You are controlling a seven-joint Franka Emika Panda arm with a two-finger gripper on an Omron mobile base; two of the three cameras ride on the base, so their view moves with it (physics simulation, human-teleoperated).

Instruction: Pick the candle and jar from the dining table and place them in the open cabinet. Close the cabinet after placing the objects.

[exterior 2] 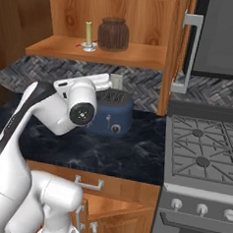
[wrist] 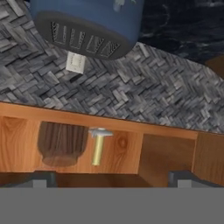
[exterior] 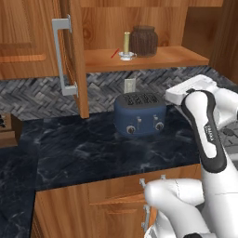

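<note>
The gripper point(wrist: 109, 181) stands wide open with nothing in it — fingertips well apart, out in front of the shelf. Beyond the blue toaster point(exterior: 140, 114), the candle point(exterior: 126, 46) and jar point(exterior: 143, 41) sit just beside each other near the front edge of the open cabinet point(exterior: 153, 58) shelf — candle left, door ajar.

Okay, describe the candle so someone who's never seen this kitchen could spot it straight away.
Find the open wooden cabinet above the blue toaster. On its shelf stand two things side by side: the candle is the thin yellow stick in a small silvery holder, left of the jar, which is dark brown, rounded and much wider.
</note>
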